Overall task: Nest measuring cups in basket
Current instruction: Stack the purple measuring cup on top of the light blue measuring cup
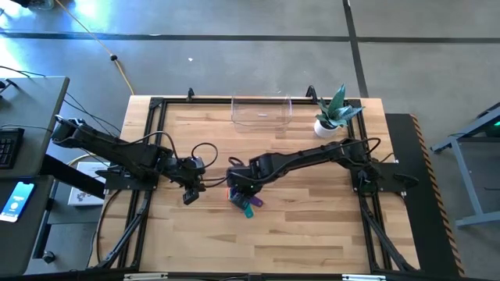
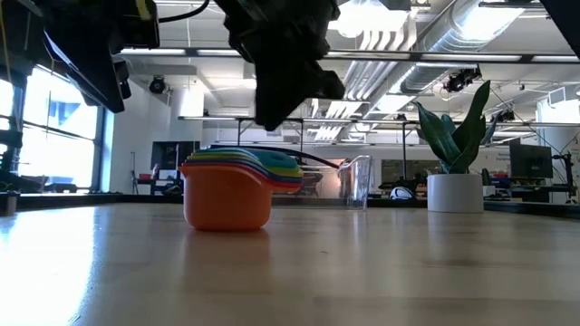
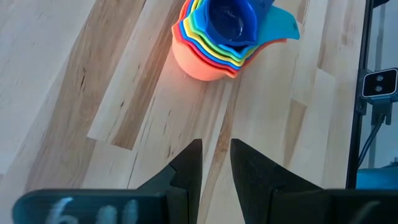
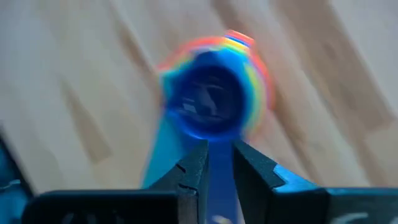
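Cups (image 3: 217,37) sit nested in one stack on the wooden surface (image 1: 312,226), well apart from the clear basket (image 1: 261,112) at the far edge. Right gripper (image 4: 219,163) hangs just above the stack, jaws slightly parted above the blue handle (image 4: 163,154), not clamping it. Left gripper (image 3: 216,163) waits nearby, fingers a little apart, empty. A pinch on one handle alone could lift only the top cup or tip the stack. Overhead, the right arm hides most of the cups.

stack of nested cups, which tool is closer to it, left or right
Right. The right tool is directly over the stack of nested cups; the left tool hangs off to its side, apart from it.
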You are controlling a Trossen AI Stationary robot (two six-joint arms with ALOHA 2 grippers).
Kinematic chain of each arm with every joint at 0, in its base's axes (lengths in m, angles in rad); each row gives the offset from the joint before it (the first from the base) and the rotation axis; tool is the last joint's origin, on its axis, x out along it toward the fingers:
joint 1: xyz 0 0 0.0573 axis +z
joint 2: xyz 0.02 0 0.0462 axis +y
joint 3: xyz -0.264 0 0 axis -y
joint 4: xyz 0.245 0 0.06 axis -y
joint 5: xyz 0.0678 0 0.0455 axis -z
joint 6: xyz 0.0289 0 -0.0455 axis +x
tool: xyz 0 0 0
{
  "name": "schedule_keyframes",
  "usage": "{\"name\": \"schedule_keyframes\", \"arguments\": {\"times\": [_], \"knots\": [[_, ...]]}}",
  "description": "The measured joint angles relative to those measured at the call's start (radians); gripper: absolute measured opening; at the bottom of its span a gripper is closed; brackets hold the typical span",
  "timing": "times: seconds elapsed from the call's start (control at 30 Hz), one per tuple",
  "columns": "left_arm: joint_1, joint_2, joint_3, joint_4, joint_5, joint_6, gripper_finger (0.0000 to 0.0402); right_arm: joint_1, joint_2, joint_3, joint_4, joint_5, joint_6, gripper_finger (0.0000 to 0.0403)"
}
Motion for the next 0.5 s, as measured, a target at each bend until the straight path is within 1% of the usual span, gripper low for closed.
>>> {"name": "schedule_keyframes", "arguments": {"times": [0.23, 0.37, 0.43, 0.5], "knots": [[0.0, 0.0, 0.0, -0.002, 0.0, 0.001, 0.0074, -0.007, -0.001, -0.001, -0.156, 0.079, 0.062, 0.0061], [0.0, 0.0, 0.0, -0.002, 0.0, 0.001, 0.0074, -0.001, 0.006, -0.055, -0.123, 0.028, 0.074, 0.0061], [0.0, 0.0, 0.0, -0.002, 0.0, 0.001, 0.0074, 0.004, 0.007, -0.083, -0.093, 0.017, 0.097, 0.0062], [0.0, 0.0, 0.0, -0.003, 0.0, 0.001, 0.0074, 0.009, 0.007, -0.097, -0.1, 0.007, 0.113, 0.0062]]}}
